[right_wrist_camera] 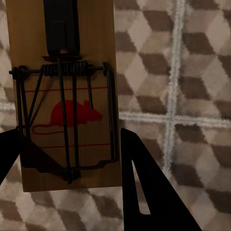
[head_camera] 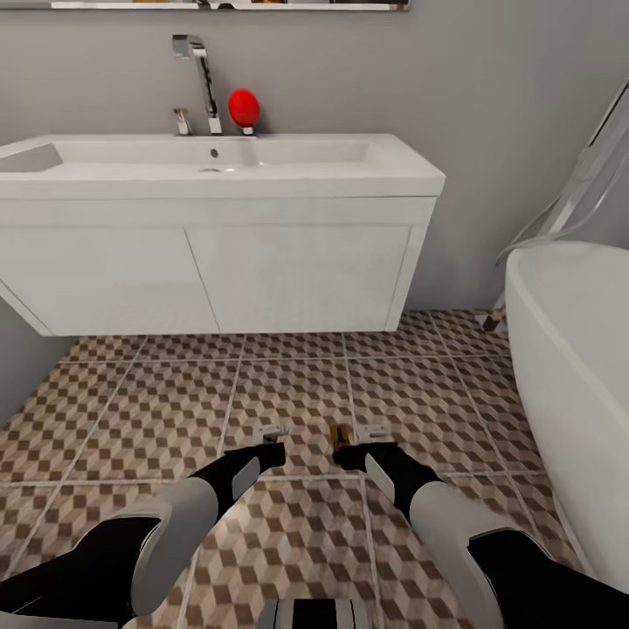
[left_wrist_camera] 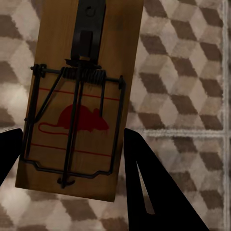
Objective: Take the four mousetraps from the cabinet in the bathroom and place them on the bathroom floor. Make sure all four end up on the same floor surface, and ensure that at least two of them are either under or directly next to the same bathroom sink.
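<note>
The floor (head_camera: 157,411) is the biggest thing, with brown, beige and white cube tiles and pale lines between them. A wide patch of it lies bare between the sink and the two arms. The gray wall (head_camera: 489,96) shuts off the far side. The white tub (head_camera: 577,349) curves in on the right and its edge comes near the right arm. The sink (head_camera: 218,166) is a long white basin on a two-door unit fixed to the wall, and there is a gap under the unit where the tiles run on. A shiny tap (head_camera: 203,79) stands at the back of the sink, with a round red thing (head_camera: 244,107) just beside it.

Both arms reach down over the tiles, side by side, with a bare strip of floor between them.

The left jaws (left_wrist_camera: 72,163) pinch a trap (left_wrist_camera: 79,96). In the left wrist view one dark finger (left_wrist_camera: 159,192) sits at each long side of the tan board, near its end with the wire loop. The red mouse mark faces the camera.

The right jaws (right_wrist_camera: 70,163) pinch a second trap (right_wrist_camera: 62,96) the same way, one finger at each long side. Its far end sticks out past the jaws over the tiles, near a pale line.
</note>
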### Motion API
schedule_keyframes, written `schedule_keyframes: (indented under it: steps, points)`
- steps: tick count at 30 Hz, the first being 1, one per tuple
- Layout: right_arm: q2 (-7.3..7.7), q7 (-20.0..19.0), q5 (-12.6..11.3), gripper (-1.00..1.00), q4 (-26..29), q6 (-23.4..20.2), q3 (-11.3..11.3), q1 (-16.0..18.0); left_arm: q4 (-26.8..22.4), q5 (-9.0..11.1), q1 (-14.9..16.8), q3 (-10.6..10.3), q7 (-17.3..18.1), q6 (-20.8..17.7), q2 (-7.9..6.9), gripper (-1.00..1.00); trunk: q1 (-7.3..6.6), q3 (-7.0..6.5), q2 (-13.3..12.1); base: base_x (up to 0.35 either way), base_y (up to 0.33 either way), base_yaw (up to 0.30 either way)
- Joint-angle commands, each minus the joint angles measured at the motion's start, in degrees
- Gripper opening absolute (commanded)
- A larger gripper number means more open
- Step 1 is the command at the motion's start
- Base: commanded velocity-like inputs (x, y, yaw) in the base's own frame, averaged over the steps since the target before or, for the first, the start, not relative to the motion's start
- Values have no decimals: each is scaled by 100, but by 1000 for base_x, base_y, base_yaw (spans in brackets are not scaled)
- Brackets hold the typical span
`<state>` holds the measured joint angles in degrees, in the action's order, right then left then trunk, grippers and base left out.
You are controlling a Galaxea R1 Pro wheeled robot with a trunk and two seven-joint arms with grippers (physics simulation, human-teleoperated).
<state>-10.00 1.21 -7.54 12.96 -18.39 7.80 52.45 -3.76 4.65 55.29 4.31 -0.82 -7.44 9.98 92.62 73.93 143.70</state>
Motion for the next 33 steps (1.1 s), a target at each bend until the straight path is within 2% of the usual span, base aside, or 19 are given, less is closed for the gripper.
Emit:
schedule_keyframes:
  steps: [1,6,10,13,15,17,25,33]
  points:
    - [0,11,-72,-100,14,-24,23,2,-54,27,0,36,-8,-45,2,-100,1,34,3,0,0,0]
    - [0,15,-72,-100,88,-51,21,4,-308,27,0,35,3,-237,2,-100,14,186,10,0,0,0]
    - [0,31,-72,-100,285,-79,20,9,-655,27,0,35,3,-723,2,-100,24,310,15,0,0,0]
    - [0,55,-72,-100,395,-83,20,23,-804,27,0,33,3,-844,2,-100,32,403,19,0,0,0]
    - [0,67,-72,-100,425,-85,20,97,-847,27,0,30,3,-875,2,-100,37,465,22,0,0,17]
    - [0,79,-72,-100,445,-85,20,332,-936,27,9,27,3,-898,2,-100,42,528,25,0,0,46]
    - [0,89,-72,-100,452,-92,20,813,-1026,27,361,29,3,-907,2,-100,42,600,25,0,0,60]
    - [0,85,-72,-100,455,-93,20,902,-1038,26,415,26,3,-804,2,-100,42,672,25,0,0,65]
